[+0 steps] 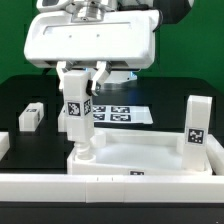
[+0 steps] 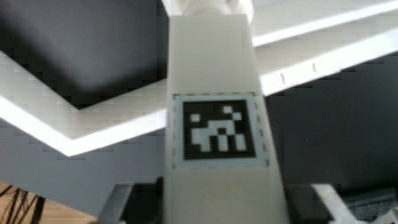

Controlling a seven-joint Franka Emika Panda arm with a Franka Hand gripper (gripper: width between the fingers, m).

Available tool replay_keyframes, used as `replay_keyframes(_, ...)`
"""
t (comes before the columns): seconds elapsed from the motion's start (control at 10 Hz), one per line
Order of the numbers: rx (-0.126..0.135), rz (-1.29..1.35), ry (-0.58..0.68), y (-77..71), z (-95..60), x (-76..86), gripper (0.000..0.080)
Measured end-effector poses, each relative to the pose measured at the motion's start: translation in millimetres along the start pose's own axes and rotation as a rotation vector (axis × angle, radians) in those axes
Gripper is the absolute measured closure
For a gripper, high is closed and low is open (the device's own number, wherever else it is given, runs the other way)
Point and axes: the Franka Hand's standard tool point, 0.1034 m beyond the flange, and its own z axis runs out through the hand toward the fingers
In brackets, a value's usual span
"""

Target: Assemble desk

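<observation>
My gripper (image 1: pixel 81 80) is shut on a white square desk leg (image 1: pixel 77 108) that has a black-and-white tag, and holds it upright. The leg's lower end sits at the corner socket of the white desk tabletop (image 1: pixel 140 156) on the exterior view's left. A second leg (image 1: pixel 197 126) stands upright at the tabletop's corner on the exterior view's right. A third leg (image 1: pixel 32 117) lies loose on the black table at the exterior view's left. In the wrist view the held leg (image 2: pixel 217 90) fills the middle between my fingers (image 2: pixel 135 203), with the gripper (image 2: pixel 228 206) around it and the tabletop rim (image 2: pixel 63 126) behind.
The marker board (image 1: pixel 120 113) lies flat behind the held leg. A long white border rail (image 1: pixel 110 186) runs along the front, with another piece (image 1: pixel 3 146) at the exterior view's left edge. A green wall is behind.
</observation>
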Motion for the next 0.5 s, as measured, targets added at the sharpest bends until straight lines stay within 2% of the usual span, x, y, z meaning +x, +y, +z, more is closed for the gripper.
replay_keyframes(0.5,0.001,-0.011,0.023,-5.1,1.1,0.5,0.0511)
